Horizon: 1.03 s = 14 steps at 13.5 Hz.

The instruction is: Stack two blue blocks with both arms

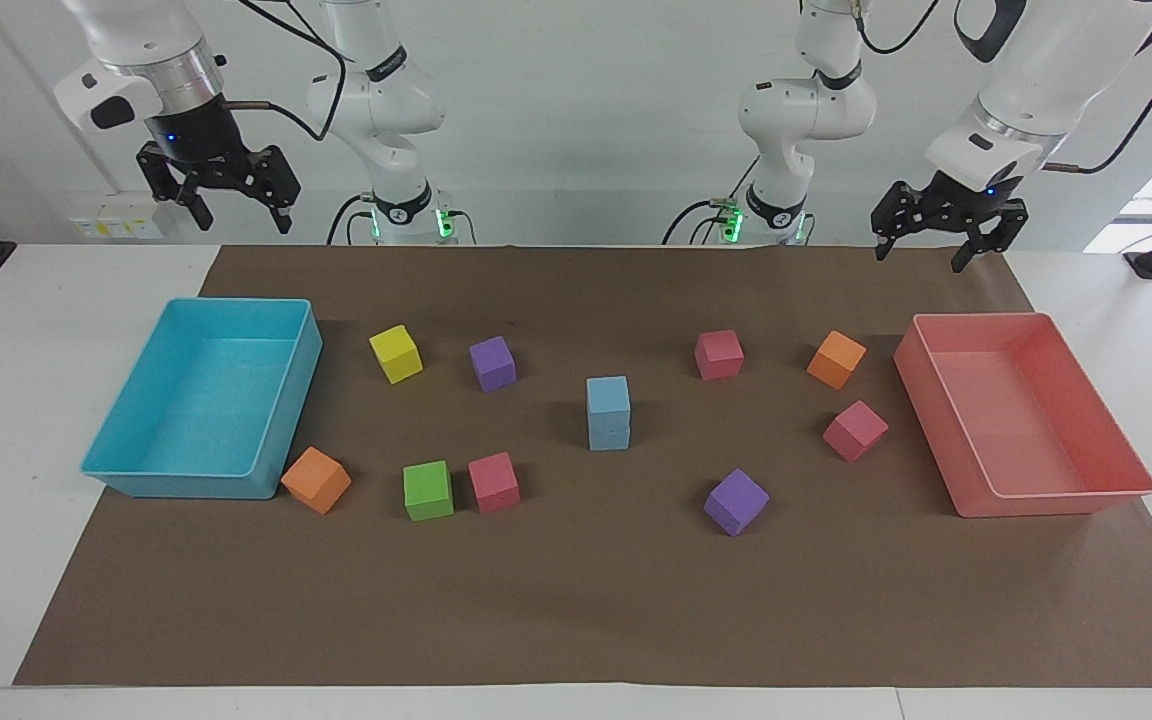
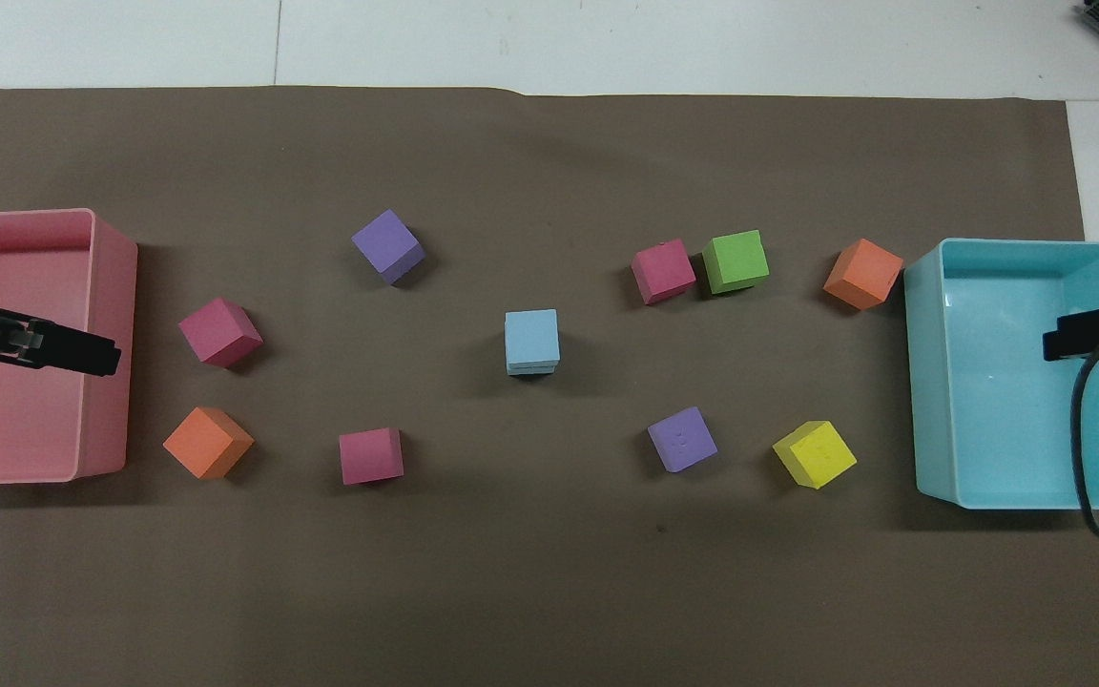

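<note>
Turquoise tray [image 1: 281,400] bare | pink tray [image 1: 1066,400] bare | both end effectors spread wide, empty-handed

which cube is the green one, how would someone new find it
Start at the turquoise tray at the right arm's end of the table. Past the orange cube at its corner sit two cubes side by side. The green cube is the one nearer the tray, beside a pink cube; it is the only green one.

Two white jointed arms: left arm [image 1: 1026,90], right arm [image 1: 136,50], rounded glossy shells, a silver metal ring at the right wrist. Black two-finger grippers with linkage frames, left gripper [image 1: 939,243] and right gripper [image 1: 228,204], small blue light above each. Black cables loop along the arms; black collars and green lights at the bases.
</note>
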Each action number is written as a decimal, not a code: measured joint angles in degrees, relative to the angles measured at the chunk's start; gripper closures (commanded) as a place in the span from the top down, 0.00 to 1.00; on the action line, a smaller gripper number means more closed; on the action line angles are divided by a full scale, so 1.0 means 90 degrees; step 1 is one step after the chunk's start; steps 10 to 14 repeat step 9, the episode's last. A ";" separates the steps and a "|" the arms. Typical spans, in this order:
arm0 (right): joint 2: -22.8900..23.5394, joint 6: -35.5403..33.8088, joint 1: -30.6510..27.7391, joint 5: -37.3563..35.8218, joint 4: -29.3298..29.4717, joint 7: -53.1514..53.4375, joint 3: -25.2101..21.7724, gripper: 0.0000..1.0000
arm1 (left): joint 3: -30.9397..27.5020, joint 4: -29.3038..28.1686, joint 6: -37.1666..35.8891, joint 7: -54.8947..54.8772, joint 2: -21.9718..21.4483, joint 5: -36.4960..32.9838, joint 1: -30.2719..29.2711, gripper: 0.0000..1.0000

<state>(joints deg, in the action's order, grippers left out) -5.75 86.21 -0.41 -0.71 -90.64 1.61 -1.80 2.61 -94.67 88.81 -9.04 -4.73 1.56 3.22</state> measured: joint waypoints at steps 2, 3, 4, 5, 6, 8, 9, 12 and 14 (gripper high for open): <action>0.0000 0.0000 0.0000 0.0000 0.0004 -0.0002 -0.0017 1.00 | -0.0011 0.0000 -0.0024 0.0000 0.0000 0.0000 0.0000 1.00; 0.0000 0.0000 0.0000 0.0000 0.0004 -0.0002 -0.0018 1.00 | -0.0014 0.0002 -0.0024 0.0000 0.0000 0.0000 0.0000 1.00; 0.0000 0.0000 0.0003 0.0000 0.0004 -0.0005 -0.0018 1.00 | -0.0014 0.0003 -0.0024 0.0000 0.0000 0.0000 0.0000 1.00; 0.0000 0.0000 0.0018 0.0000 0.0004 -0.0006 -0.0030 1.00 | -0.0014 0.0003 -0.0024 0.0000 0.0000 0.0000 0.0000 1.00; 0.0000 0.0000 0.0052 0.0000 0.0004 -0.0010 -0.0070 1.00 | -0.0014 0.0003 -0.0026 0.0000 0.0000 0.0000 0.0000 1.00; 0.0001 0.0000 0.0247 -0.0008 0.0004 -0.0019 -0.0262 1.00 | -0.0014 0.0004 -0.0026 0.0000 0.0000 0.0000 0.0000 1.00; 0.0002 0.0000 0.0395 -0.0046 0.0004 -0.0021 -0.0388 1.00 | -0.0014 0.0005 -0.0026 0.0000 0.0000 0.0000 0.0000 1.00; 0.0002 0.0000 0.0395 -0.0046 0.0004 -0.0021 -0.0388 1.00 | -0.0014 0.0005 -0.0026 0.0000 0.0000 0.0000 0.0000 1.00; 0.0002 0.0000 0.0395 -0.0046 0.0004 -0.0021 -0.0388 1.00 | -0.0014 0.0005 -0.0026 0.0000 0.0000 0.0000 0.0000 1.00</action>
